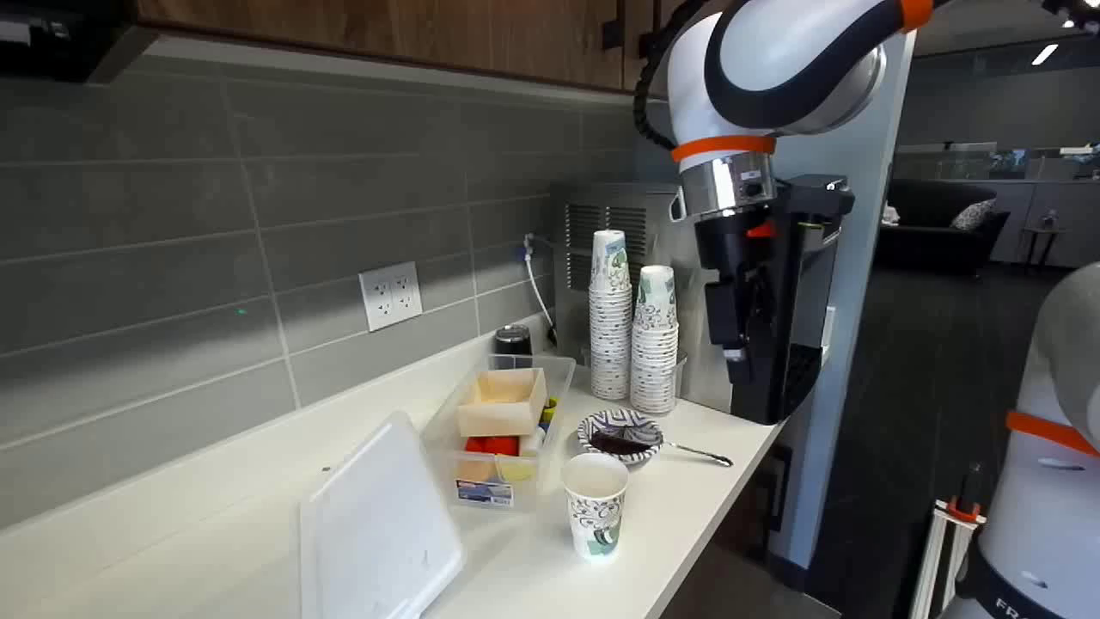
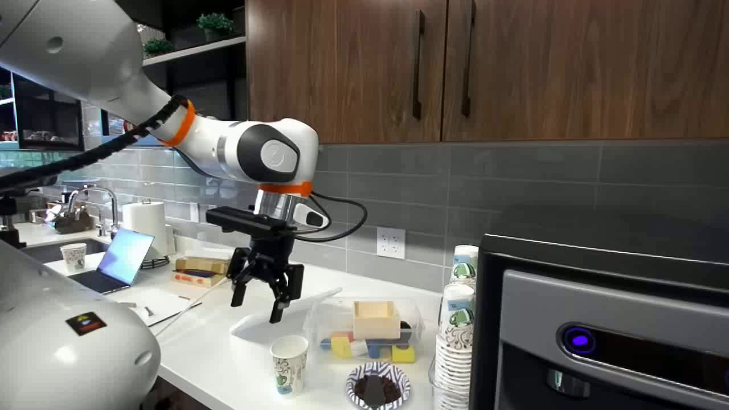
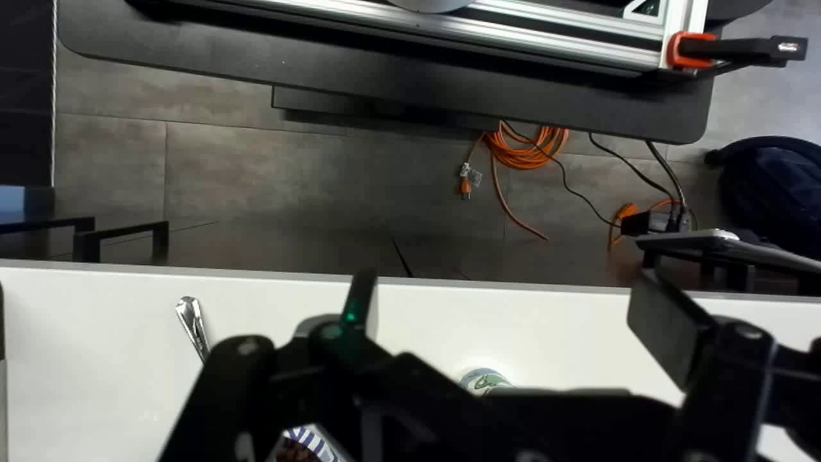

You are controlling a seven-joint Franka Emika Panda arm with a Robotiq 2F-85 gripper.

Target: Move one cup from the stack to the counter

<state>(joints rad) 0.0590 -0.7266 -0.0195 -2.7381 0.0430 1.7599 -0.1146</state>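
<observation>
A single white paper cup (image 1: 595, 507) with green marks stands upright on the pale counter (image 1: 507, 572). It also shows in an exterior view (image 2: 289, 365), and part of its side shows in the wrist view (image 3: 482, 381). Two tall stacks of nested cups (image 1: 610, 335) stand at the counter's far end, beside the machine; they show in part in an exterior view (image 2: 453, 364). My gripper (image 2: 256, 309) is open and empty above the counter, higher than the single cup and apart from it. In the wrist view its fingers (image 3: 503, 308) are wide apart with bare counter between them.
A patterned bowl (image 1: 620, 430) with dark contents and a spoon (image 1: 705, 454) lies near the stacks. A clear bin (image 1: 550, 404) holds a wooden box and coloured items. A white board (image 1: 378, 524), a dark machine (image 2: 569, 256), a laptop (image 2: 122, 262) and wooden cabinets (image 2: 353, 62) are around.
</observation>
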